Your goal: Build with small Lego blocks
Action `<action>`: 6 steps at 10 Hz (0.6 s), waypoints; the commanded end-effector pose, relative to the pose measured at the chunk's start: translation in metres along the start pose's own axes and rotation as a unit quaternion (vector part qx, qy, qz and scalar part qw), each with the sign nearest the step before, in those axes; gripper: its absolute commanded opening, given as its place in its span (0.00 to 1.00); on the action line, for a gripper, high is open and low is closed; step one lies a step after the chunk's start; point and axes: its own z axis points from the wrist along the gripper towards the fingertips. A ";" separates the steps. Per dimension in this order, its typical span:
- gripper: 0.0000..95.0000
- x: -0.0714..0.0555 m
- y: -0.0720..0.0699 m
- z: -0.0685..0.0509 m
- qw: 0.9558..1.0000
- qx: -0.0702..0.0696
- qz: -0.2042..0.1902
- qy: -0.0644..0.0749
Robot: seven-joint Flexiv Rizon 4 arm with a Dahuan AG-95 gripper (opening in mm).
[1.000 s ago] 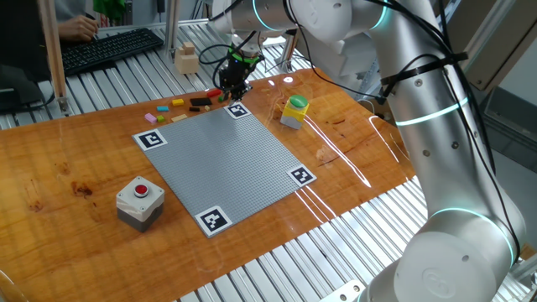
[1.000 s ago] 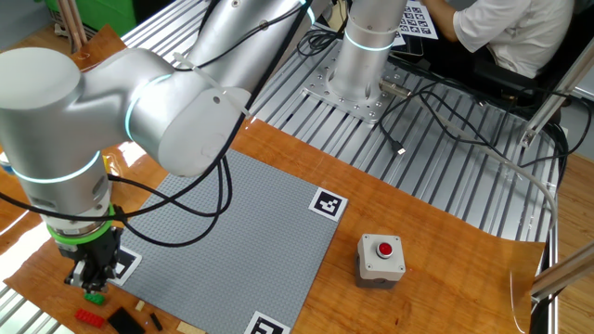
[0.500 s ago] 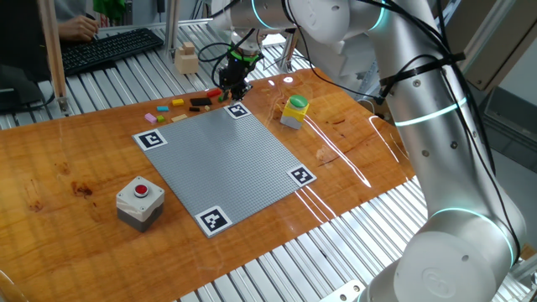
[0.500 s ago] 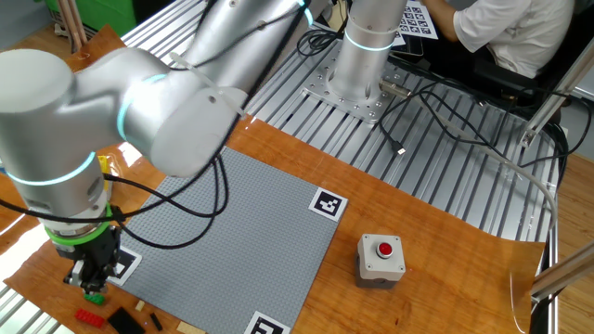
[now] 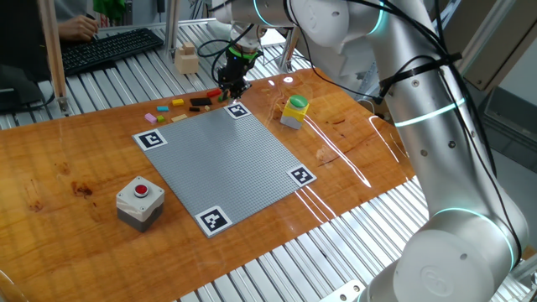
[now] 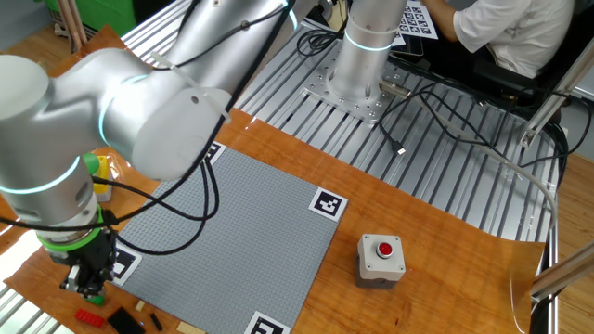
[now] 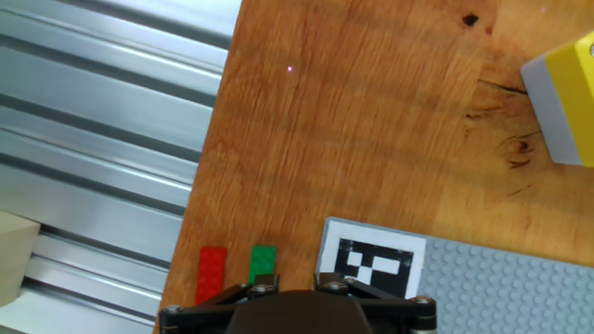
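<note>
Just ahead of the black gripper (image 7: pixel 264 295) lie a green brick (image 7: pixel 264 263) and, beside it, a red brick (image 7: pixel 213 272), on orange-brown wood-grain table (image 7: pixel 371 121), with a black-and-white square marker (image 7: pixel 373 263) on the grey studded baseplate (image 7: pixel 520 288) to the other side and a yellow container (image 7: pixel 564 102) farther off.

No readable text; only coded markers (image 5: pixel 300 175).

Small Lego blocks (image 5: pixel 178 106) lie scattered along the wooden tabletop; red (image 7: pixel 213 274) and green (image 7: pixel 264 263) lie parallel.
</note>
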 end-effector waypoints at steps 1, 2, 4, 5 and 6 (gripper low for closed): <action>0.40 0.001 -0.001 -0.001 1.000 0.002 0.002 0.007; 0.40 0.001 -0.001 -0.001 1.000 -0.003 -0.013 0.005; 0.40 0.001 -0.001 -0.001 1.000 -0.004 -0.026 0.005; 0.40 0.001 -0.001 -0.001 1.000 -0.010 -0.013 0.004; 0.40 0.001 -0.001 -0.001 1.000 -0.020 0.002 0.001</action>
